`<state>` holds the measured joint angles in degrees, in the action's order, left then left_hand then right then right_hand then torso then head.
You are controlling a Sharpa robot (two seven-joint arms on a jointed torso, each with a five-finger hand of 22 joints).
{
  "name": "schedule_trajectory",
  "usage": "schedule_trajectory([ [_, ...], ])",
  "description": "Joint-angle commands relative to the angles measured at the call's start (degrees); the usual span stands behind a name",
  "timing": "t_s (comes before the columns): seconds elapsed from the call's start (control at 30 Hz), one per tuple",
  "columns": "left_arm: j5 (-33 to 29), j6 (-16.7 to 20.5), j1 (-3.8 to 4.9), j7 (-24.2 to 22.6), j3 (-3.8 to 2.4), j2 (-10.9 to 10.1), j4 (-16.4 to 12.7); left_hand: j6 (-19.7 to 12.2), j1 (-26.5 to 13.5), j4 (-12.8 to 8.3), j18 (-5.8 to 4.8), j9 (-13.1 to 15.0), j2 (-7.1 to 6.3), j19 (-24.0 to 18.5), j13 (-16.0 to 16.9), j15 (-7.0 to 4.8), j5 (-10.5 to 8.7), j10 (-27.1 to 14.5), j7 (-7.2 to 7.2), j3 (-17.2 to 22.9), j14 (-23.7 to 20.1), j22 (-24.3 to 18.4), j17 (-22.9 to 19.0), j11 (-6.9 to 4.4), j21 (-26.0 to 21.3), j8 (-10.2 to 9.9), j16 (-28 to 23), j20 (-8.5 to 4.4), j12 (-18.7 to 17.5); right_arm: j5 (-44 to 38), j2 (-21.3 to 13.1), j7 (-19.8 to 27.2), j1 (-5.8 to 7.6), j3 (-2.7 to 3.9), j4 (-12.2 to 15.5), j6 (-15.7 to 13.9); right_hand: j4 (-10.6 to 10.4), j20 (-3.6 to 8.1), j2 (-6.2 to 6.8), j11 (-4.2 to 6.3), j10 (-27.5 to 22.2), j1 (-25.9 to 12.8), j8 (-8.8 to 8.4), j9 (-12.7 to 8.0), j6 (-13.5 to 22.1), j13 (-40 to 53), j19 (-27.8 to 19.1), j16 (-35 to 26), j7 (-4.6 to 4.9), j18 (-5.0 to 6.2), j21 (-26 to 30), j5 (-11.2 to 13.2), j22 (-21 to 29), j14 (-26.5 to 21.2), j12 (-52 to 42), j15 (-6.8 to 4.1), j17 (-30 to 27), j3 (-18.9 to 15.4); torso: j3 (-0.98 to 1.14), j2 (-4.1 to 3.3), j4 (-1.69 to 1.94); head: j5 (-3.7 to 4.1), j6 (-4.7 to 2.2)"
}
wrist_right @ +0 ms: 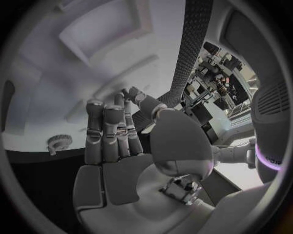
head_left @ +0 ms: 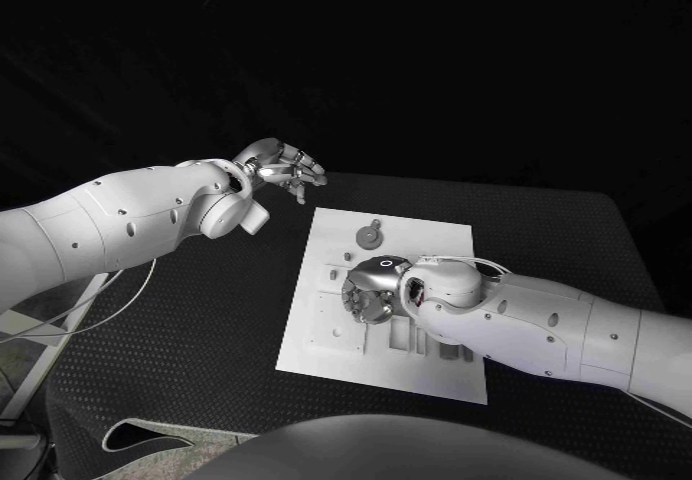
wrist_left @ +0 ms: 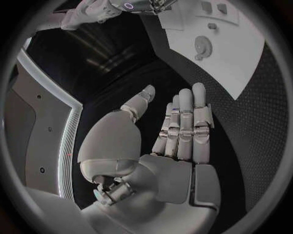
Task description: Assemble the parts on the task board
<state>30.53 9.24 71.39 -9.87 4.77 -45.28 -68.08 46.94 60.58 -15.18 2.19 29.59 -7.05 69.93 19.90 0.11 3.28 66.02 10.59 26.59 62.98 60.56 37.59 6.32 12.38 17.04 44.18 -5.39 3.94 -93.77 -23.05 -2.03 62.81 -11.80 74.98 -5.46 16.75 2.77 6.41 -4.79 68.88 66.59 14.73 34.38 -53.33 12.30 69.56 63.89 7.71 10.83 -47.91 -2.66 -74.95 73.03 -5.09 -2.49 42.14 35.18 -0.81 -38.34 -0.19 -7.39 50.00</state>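
Observation:
The white task board (head_left: 325,345) lies in the middle of the black table. A grey round gear-like part (head_left: 371,235) sits on its far end; it also appears in the left wrist view (wrist_left: 201,46) and the right wrist view (wrist_right: 59,143). My right hand (head_left: 378,290) hovers over the board's middle, its palm (wrist_right: 122,180) facing the board (wrist_right: 73,73), fingers (wrist_right: 110,131) curled and together, nothing in them. My left hand (head_left: 284,170) is raised beyond the board's far left corner, off the board (wrist_left: 244,53). Its fingers (wrist_left: 183,126) are extended and it holds nothing.
Narrow slots and small dark pieces (head_left: 459,353) mark the board's near right part, beside my right forearm (head_left: 562,325). The black mat (head_left: 188,330) extends left of the board. My right arm (wrist_left: 92,12) crosses the left wrist view near the board's edge.

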Motion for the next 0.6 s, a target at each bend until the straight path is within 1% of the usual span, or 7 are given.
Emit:
schedule_trajectory([
  [0.03, -0.42, -0.68, 0.07, -0.34, -0.02, -0.01, -0.07, 0.03, 0.42, 0.06, 2.72, -0.07, 0.06, 0.42, 0.09, 0.05, -0.04, -0.3, 0.35, -0.15, 0.06, 0.08, 0.08, 0.07, -0.2, 0.19, -0.25, -0.07, 0.04, 0.16, -0.2, -0.37, -0.23, -0.18, -0.17, -1.72, 0.06, 0.05, 1.21, -0.68, -1.96, 0.3, -0.93, -0.38, 3.23, -0.44, -0.54, 0.38, 2.32, 4.17, 0.33, -0.08, -0.1, -0.61, 0.81, 1.41, -0.11, -0.57, 0.03, 0.02, -0.01, 0.03, 0.0],
  [0.1, -1.53, -0.84, 0.07, -0.27, -0.02, -0.05, -0.03, 0.02, 0.42, 0.06, 2.72, -0.07, 0.05, 0.42, 0.09, 0.05, -0.05, -0.31, 0.35, -0.16, 0.06, 0.09, 0.09, 0.07, -0.2, 0.19, -0.25, -0.07, 0.04, 0.16, -0.34, -0.53, -0.23, -0.18, 0.01, -2.43, 0.07, -0.15, 1.79, -1.1, -2.86, 0.66, -1.39, -0.57, 4.08, -0.62, -0.91, 0.41, 2.73, 4.17, 0.51, -0.08, -0.15, -1.02, 1.24, 1.83, -0.17, -0.73, 0.01, 0.03, -0.01, 0.03, 0.0],
  [0.2, -1.65, -0.79, 0.07, -0.29, -0.02, -0.11, 0.04, 0.01, 0.41, 0.06, 2.72, -0.08, 0.03, 0.41, 0.09, 0.05, -0.05, -0.31, 0.35, -0.17, 0.06, 0.09, 0.09, 0.07, -0.21, 0.2, -0.26, -0.07, 0.04, 0.15, -0.59, -0.77, -0.22, -0.18, 0.25, -2.55, 0.06, -0.53, 2.59, -1.65, -4.27, 1.01, -2.03, -0.86, 5.29, -0.92, -1.64, 0.39, 3.26, 4.15, 0.86, -0.09, -0.2, -1.8, 1.48, 2.36, -0.25, -0.98, 0.01, 0.04, -0.04, 0.03, 0.0],
  [0.3, -1.65, -0.85, 0.07, -0.3, -0.02, -0.13, 0.07, 0.01, 0.41, 0.06, 2.72, -0.08, 0.02, 0.41, 0.09, 0.05, -0.05, -0.3, 0.35, -0.17, 0.06, 0.09, 0.1, 0.07, -0.22, 0.21, -0.27, -0.07, 0.04, 0.11, -0.96, -0.91, -0.21, -0.18, 0.43, -2.69, 0.06, -0.8, 2.95, -1.92, -5.04, 1.01, -2.3, -0.99, 5.86, -1.06, -1.93, 0.56, 3.51, 4.17, 0.95, -0.09, -0.28, -2.2, 1.43, 2.63, -0.27, -1.33, 0.02, 0.03, -0.01, 0.07, 0.0],
  [0.4, -1.65, -1.01, 0.07, -0.38, -0.02, -0.21, 0.06, 0.01, 0.41, 0.05, 2.72, -0.08, 0.02, 0.41, 0.1, 0.05, -0.05, -0.3, 0.35, -0.17, 0.06, 0.09, 0.11, 0.07, -0.22, 0.22, -0.27, -0.07, 0.04, 0.05, -1.43, -1.02, -0.2, -0.17, 0.76, -2.76, 0.05, -0.9, 3.0, -2.01, -5.27, 0.97, -2.35, -1.02, 6.01, -1.09, -1.99, 0.67, 3.57, 4.17, 0.97, -0.09, -0.32, -2.31, 1.39, 2.71, -0.27, -1.49, 0.01, 0.0, 0.01, 0.12, 0.0],
  [0.5, -1.65, -1.01, 0.07, -0.39, -0.02, -0.35, 0.06, 0.0, 0.42, 0.05, 2.72, -0.09, 0.0, 0.41, 0.1, 0.05, -0.05, -0.31, 0.35, -0.18, 0.06, 0.09, 0.12, 0.07, -0.22, 0.23, -0.28, -0.07, 0.05, -0.01, -2.64, -1.25, -0.07, -0.16, 2.23, -3.23, 0.05, -0.96, 2.81, -2.01, -5.19, 0.99, -2.22, -0.97, 5.85, -1.05, -1.97, 0.83, 3.53, 4.17, 0.95, -0.1, -0.36, -2.34, 1.21, 2.72, -0.28, -1.61, 0.01, 0.01, -0.02, 0.13, 0.0],
  [0.6, -1.65, -1.01, 0.07, -0.42, -0.02, -0.3, 0.14, 0.0, 0.43, 0.04, 2.72, -0.09, -0.01, 0.41, 0.1, 0.05, -0.05, -0.31, 0.35, -0.17, 0.06, 0.1, 0.13, 0.07, -0.23, 0.24, -0.29, -0.07, 0.04, -0.23, -3.75, -1.41, 0.36, -0.15, 3.54, -3.5, 0.05, -0.98, 2.7, -1.96, -5.05, 1.05, -2.0, -0.88, 5.53, -0.98, -1.92, 1.0, 3.4, 4.17, 0.9, -0.1, -0.42, -2.33, 1.07, 2.67, -0.29, -1.73, 0.01, 0.02, -0.03, 0.18, -0.04],
])
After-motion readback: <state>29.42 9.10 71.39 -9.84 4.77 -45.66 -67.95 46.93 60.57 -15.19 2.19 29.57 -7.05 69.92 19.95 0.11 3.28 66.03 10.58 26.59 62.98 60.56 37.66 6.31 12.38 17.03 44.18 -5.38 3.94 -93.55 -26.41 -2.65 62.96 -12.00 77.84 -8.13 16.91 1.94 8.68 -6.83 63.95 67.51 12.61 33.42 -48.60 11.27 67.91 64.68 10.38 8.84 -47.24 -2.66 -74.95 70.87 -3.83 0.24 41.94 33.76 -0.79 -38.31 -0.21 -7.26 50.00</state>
